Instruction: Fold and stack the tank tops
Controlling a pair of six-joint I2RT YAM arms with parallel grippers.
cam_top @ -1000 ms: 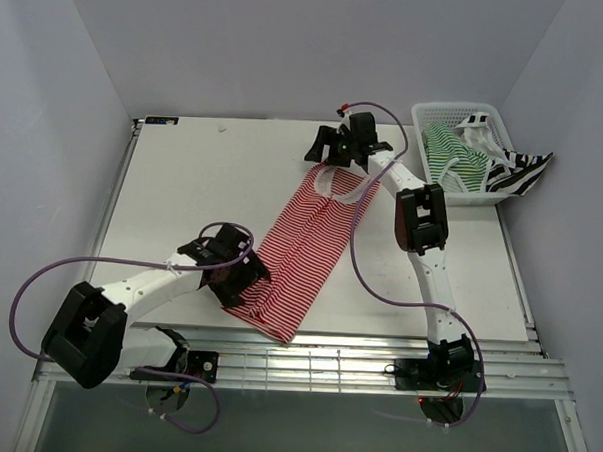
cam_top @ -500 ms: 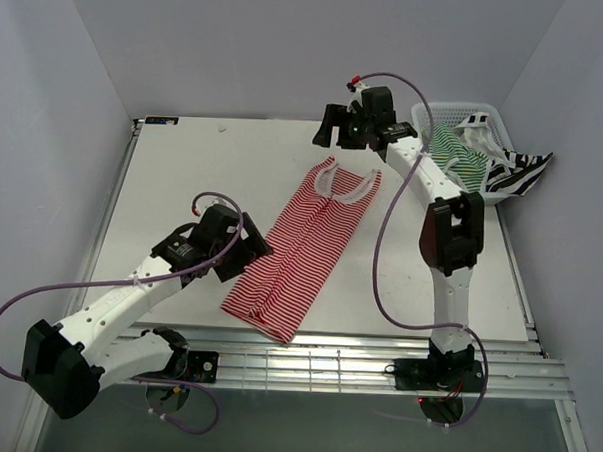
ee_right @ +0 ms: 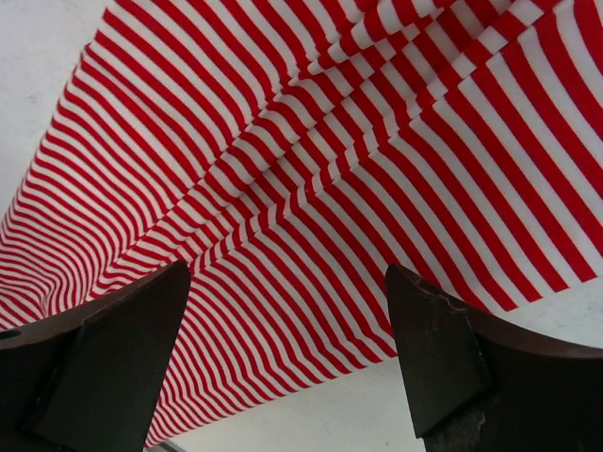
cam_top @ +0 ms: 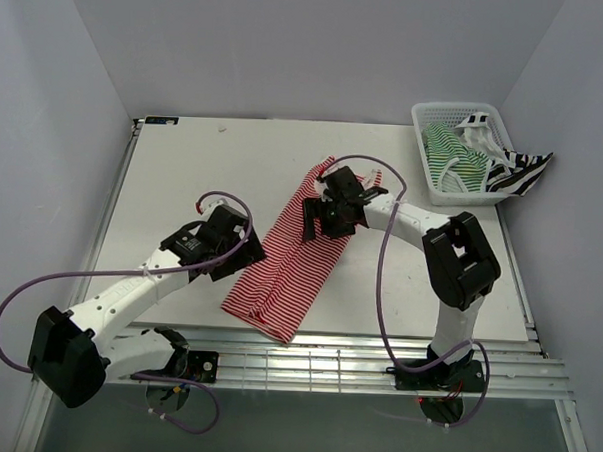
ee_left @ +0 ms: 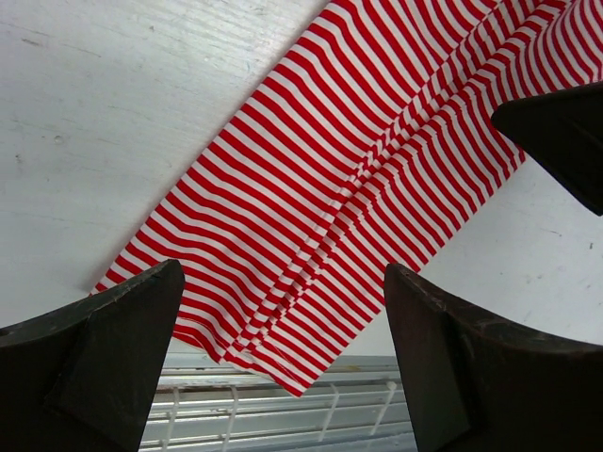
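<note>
Top external view: the red-and-white tank top [cam_top: 295, 256] lies flat on the white table [cam_top: 204, 172]. It runs diagonally, straps toward the far side and hem close to the near edge.
- It lies narrow, with a ridge of pleats down its length. Possibly one lengthwise fold is made; I cannot tell for sure.
- Left gripper [cam_top: 242, 255] hangs over the left margin of the cloth, toward the hem end. Jaws are spread wide with nothing between them.
- Right gripper [cam_top: 322, 225] hangs over the upper half, just below the straps. Jaws are likewise wide apart and empty.

Left wrist view: stripes, the hem corner and the table's near rail show between the fingers [ee_left: 104, 348]. No cloth is pinched.

Right wrist view: creased stripes fill the gap between the fingers [ee_right: 104, 348]. The cloth sits below them, not clamped.

The white lattice basket [cam_top: 426, 121] stands at the far right corner.
- The green-and-white tank top [cam_top: 450, 157] is bunched inside it.
- The black-and-white tank top [cam_top: 519, 173] spills over its right rim.

Progress, by my reckoning, is early.
- One top is out and laid down, at best part-folded.
- No stack exists yet.
- Left to do: finish folding the red one crosswise, then fetch, fold and stack the other two.
</note>
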